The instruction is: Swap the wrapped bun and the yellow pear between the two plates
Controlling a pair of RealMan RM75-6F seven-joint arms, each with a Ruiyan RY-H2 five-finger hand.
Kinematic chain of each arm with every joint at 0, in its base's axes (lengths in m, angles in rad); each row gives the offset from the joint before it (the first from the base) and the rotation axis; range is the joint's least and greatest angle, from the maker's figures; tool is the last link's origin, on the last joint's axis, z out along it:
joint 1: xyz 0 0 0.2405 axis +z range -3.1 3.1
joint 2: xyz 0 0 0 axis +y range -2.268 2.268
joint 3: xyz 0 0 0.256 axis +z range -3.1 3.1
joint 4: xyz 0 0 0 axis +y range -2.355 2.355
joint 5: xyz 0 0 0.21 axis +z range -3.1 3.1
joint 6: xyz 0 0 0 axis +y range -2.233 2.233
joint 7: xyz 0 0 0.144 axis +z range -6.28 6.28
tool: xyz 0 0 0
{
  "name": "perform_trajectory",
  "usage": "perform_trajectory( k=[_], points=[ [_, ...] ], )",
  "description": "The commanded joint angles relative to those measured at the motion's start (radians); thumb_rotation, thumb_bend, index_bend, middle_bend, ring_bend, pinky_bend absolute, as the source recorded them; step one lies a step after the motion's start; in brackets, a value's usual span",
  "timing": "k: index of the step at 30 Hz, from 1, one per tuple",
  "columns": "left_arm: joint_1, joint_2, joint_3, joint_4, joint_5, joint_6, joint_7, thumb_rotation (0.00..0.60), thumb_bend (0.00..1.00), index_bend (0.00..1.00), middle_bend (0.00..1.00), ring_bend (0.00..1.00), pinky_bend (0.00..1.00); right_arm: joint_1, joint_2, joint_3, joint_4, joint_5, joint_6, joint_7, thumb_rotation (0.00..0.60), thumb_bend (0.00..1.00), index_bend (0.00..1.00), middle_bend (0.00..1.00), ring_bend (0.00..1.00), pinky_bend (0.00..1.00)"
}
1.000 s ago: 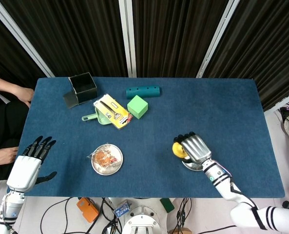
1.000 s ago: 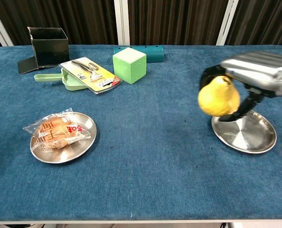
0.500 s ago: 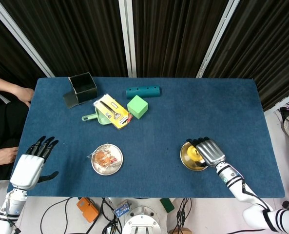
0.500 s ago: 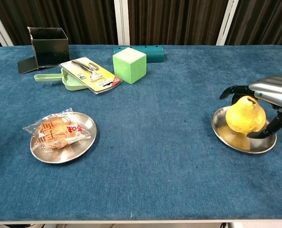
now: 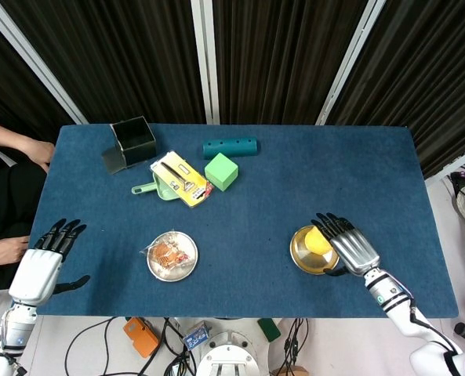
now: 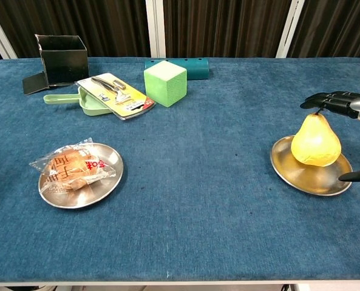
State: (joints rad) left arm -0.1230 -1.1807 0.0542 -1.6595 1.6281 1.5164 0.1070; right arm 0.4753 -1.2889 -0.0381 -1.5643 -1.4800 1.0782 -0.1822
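The yellow pear (image 6: pixel 315 141) (image 5: pixel 316 243) stands upright on the right metal plate (image 6: pixel 301 179) (image 5: pixel 303 259). My right hand (image 5: pixel 350 247) (image 6: pixel 343 104) is open just right of the pear, fingers spread and clear of it. The wrapped bun (image 6: pixel 71 166) (image 5: pixel 166 252) lies in its clear wrapper on the left metal plate (image 6: pixel 107 182) (image 5: pixel 187 268). My left hand (image 5: pixel 42 259) hovers open at the table's left edge, well left of the bun plate; the chest view does not show it.
At the back left are a black box (image 5: pixel 132 138), a green scoop (image 5: pixel 155 188) under a yellow packaged tool (image 5: pixel 181 178), a green cube (image 5: pixel 221 171) and a teal bar (image 5: pixel 230 147). A person's arm (image 5: pixel 16 145) lies by the left edge.
My right hand lowered the pear onto the right plate, let go of it and drew back to the right with fingers spread. My left hand drifted slightly left.
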Motion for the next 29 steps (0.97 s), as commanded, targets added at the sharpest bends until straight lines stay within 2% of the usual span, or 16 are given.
perform_trajectory(
  k=[1, 4, 9, 11, 15, 20, 29],
  points=[
    [0.007, 0.0, 0.004, 0.001, 0.015, 0.011, -0.005, 0.6, 0.0, 0.11, 0.07, 0.03, 0.24, -0.006, 0.004, 0.001, -0.01, -0.017, 0.017, 0.021, 0.495, 0.21, 0.0, 0.02, 0.03, 0.19],
    [0.023, 0.007, 0.018, 0.004, 0.048, 0.04, -0.005, 0.6, 0.0, 0.11, 0.07, 0.03, 0.23, -0.057, 0.037, -0.023, -0.027, -0.09, 0.128, 0.005, 0.49, 0.19, 0.0, 0.0, 0.0, 0.16],
    [0.078, 0.025, 0.05, 0.005, 0.049, 0.081, 0.017, 0.6, 0.03, 0.09, 0.01, 0.0, 0.15, -0.23, 0.12, -0.091, -0.063, -0.159, 0.379, -0.098, 0.483, 0.18, 0.0, 0.0, 0.0, 0.01],
    [0.109, 0.017, 0.059, 0.029, 0.04, 0.106, 0.007, 0.6, 0.03, 0.08, 0.0, 0.0, 0.13, -0.32, 0.126, -0.112, -0.049, -0.17, 0.499, -0.136, 0.484, 0.18, 0.0, 0.0, 0.0, 0.0],
    [0.167, -0.019, 0.067, 0.092, 0.008, 0.149, -0.031, 0.6, 0.04, 0.08, 0.0, 0.0, 0.11, -0.45, 0.095, -0.129, 0.035, -0.193, 0.668, -0.081, 0.486, 0.18, 0.0, 0.0, 0.0, 0.0],
    [0.175, -0.016, 0.086, 0.149, 0.038, 0.148, -0.111, 0.6, 0.06, 0.08, 0.0, 0.0, 0.1, -0.5, 0.07, -0.117, 0.103, -0.214, 0.731, -0.016, 0.506, 0.18, 0.0, 0.0, 0.0, 0.0],
    [0.177, -0.009, 0.076, 0.158, 0.054, 0.148, -0.141, 0.6, 0.06, 0.08, 0.0, 0.0, 0.1, -0.501, 0.079, -0.095, 0.101, -0.226, 0.683, -0.001, 0.509, 0.18, 0.0, 0.0, 0.0, 0.0]
  ],
)
